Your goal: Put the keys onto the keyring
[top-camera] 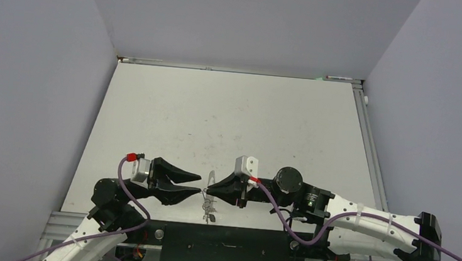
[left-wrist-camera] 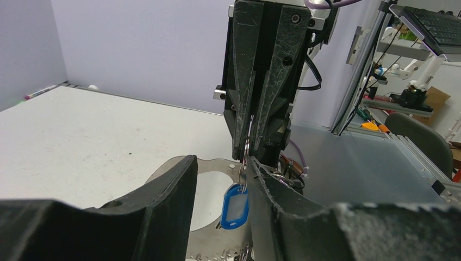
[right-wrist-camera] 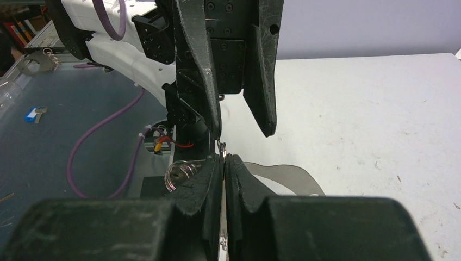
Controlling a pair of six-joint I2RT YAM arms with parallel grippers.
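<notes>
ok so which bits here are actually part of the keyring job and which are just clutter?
Job: keyring plate; blue-tagged key hanging under the right tool; split ring pinched by that tool; left tool, open.
Clutter or background: purple cable; chair; keyboard; small blue-tagged item off the table, too small to identify.

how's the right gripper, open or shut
Shut: the right gripper has its fingers closed together on a small wire ring.

Two pairs of fingers (left fingers (top-camera: 178,176), right fingers (top-camera: 225,184)), one grey keyring (left-wrist-camera: 212,165), one blue-tagged key (left-wrist-camera: 235,209).
</notes>
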